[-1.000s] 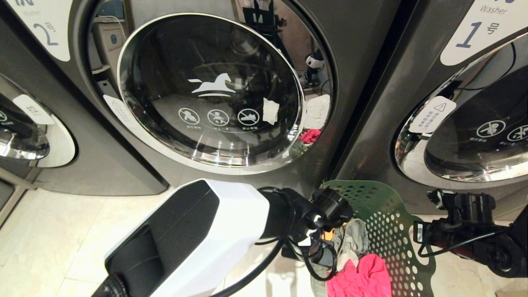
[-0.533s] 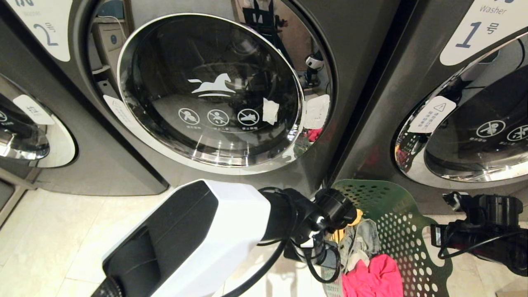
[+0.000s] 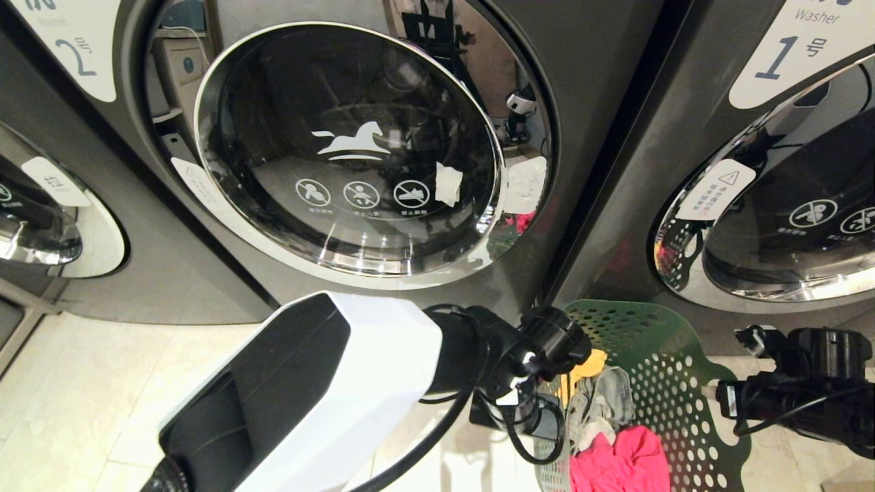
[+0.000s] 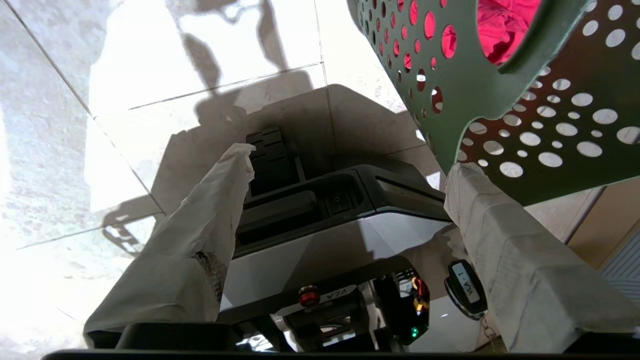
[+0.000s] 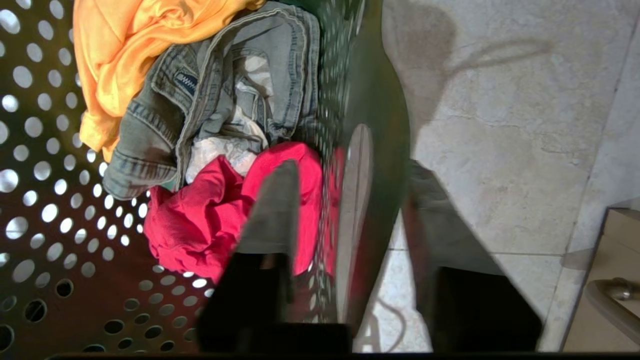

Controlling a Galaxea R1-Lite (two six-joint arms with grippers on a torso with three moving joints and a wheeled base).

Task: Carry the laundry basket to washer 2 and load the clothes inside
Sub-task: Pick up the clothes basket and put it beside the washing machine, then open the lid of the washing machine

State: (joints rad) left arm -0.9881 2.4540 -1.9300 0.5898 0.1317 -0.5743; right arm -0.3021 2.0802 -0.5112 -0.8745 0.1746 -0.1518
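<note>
So the carrying part looks basically done: the laundry basket [image 3: 649, 383] is down by the floor right in front of the machines, sitting low at the near right, roughly below the seam between washer 2 [image 3: 581, 82] and washer 1 [image 3: 690, 137]. Loading hasn't started as far as I can tell. All of the clothes [image 5: 200, 150] are in the basket: the mustard yellow one at the far end, the grey denim piece in the middle, the pink-red one nearest.

Grippers: the left gripper [image 4: 350, 165] has its wrapped fingers spread wide apart with nothing between them, hanging just outside the basket's left wall near the cut-out handle. The right gripper [image 5: 350, 200] is straddling the right wall of the basket, one finger inside over the pink-red garment and one outside over the tiles, with a clear gap on both sides of the plastic, so it reads as parted and not pinching the rim.

What's left is pretty much everything after the carry (the big one being the door). Washer 2's round chrome-rimmed door [image 3: 348, 147] is closed flat, so nothing goes in until it's pulled open. The left arm's white forearm [image 3: 307, 396] also blocks a good chunk of the head camera's look at the floor and basket. A third washer [image 3: 41, 212] peeks in at the far left.
</note>
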